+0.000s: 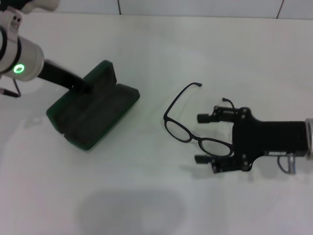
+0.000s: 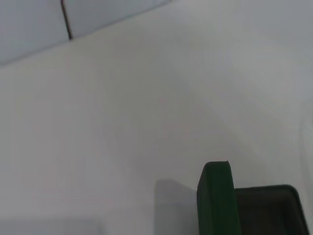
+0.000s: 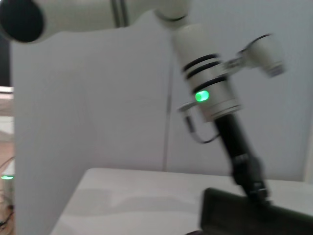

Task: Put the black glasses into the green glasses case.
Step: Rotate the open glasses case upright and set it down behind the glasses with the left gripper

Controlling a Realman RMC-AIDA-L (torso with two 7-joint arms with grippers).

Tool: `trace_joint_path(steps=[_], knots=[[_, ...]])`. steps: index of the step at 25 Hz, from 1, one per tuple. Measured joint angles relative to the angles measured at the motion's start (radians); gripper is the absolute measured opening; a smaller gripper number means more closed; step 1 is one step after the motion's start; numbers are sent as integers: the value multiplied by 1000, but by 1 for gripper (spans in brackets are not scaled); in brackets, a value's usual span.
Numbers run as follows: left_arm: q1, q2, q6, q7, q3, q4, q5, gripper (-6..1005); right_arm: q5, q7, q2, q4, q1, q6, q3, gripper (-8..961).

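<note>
The black glasses (image 1: 183, 128) lie on the white table, right of centre, with their temple arms unfolded. My right gripper (image 1: 201, 138) is open well above the table, near the glasses, and neither finger closes on them. The green glasses case (image 1: 93, 117) lies open at the left with its lid (image 1: 101, 77) raised and dark lining showing. My left gripper (image 1: 80, 87) is at the lid's edge. The case also shows in the left wrist view (image 2: 215, 196) and the right wrist view (image 3: 244, 218).
The white table (image 1: 146, 196) stretches in front of the case and glasses. A wall seam runs along the table's far edge. The left arm (image 3: 215, 98) with its green light reaches down to the case in the right wrist view.
</note>
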Motion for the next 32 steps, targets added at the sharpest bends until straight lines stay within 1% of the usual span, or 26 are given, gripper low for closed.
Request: trace_joint_path(steps=[1, 2, 5, 7, 8, 10, 12, 14, 16, 18, 21, 24, 26, 29, 32], knots=[[0, 0, 0, 0, 0, 0, 0, 267, -20, 0, 7, -10, 0, -1, 0, 795], [-31, 10, 0, 19, -1, -6, 5, 217, -32, 0, 12, -14, 0, -1, 0, 795], [-88, 22, -7, 66, -4, -23, 10, 207, -72, 0, 32, -26, 0, -1, 1, 794], [-133, 23, -21, 135, -2, -40, 10, 200, -95, 0, 44, -31, -1, 0, 1, 794], [-151, 20, -29, 173, 1, -49, 10, 197, -106, 0, 49, -32, -2, 1, 1, 794], [-212, 5, -63, 320, 30, -97, 25, 198, -120, 0, 59, -32, -3, 4, 1, 794], [-241, -3, -72, 374, 55, -128, 55, 199, -122, -2, 67, -31, -3, 5, 1, 794], [-285, -13, -77, 419, 103, -184, 117, 200, -123, -4, 72, -29, -5, 4, 1, 794], [-317, -15, -72, 428, 144, -236, 145, 200, -123, -8, 74, -35, -17, 1, 1, 794], [-347, -15, -66, 440, 167, -277, 147, 201, -121, -17, 74, -44, -36, -2, 1, 794], [-378, -18, -61, 469, 173, -307, 88, 203, -121, -26, 74, -50, -53, -5, 11, 794], [-394, -17, -43, 506, 177, -305, -27, 204, -122, -26, 73, -45, -59, -7, 18, 794], [-402, -17, -38, 520, 182, -305, -75, 205, -122, -27, 71, -45, -63, -7, 20, 794], [-403, -19, -43, 531, 210, -313, -115, 206, -122, -27, 69, -47, -66, -8, 23, 794], [-394, -21, -75, 535, 257, -317, -141, 207, -122, -27, 67, -49, -67, -8, 24, 794]])
